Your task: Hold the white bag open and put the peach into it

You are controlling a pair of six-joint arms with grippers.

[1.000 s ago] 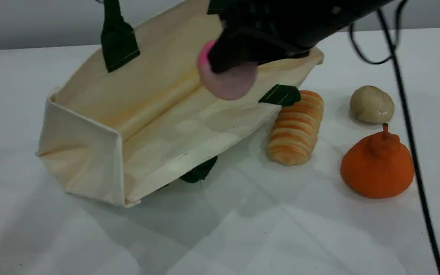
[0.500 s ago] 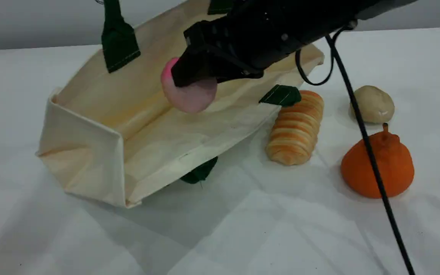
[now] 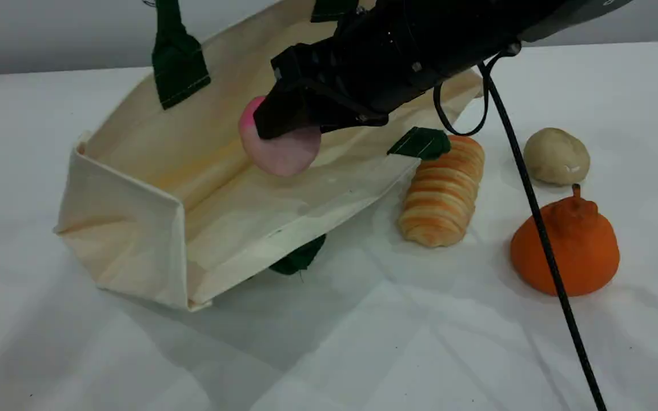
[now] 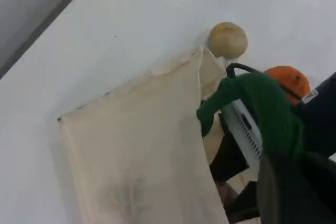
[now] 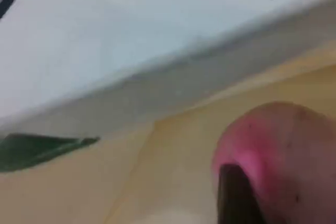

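I count one white bag [image 3: 135, 228] and one peach [image 3: 283, 154]. I also see one striped bread roll [image 3: 440, 191], one beige lump [image 3: 556, 155] and one orange stemmed fruit [image 3: 569, 251] on the table [image 3: 363, 342].

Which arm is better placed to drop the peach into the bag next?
Right. The right gripper holds the peach at the mouth of the open bag; the left gripper is occupied holding the handle up.
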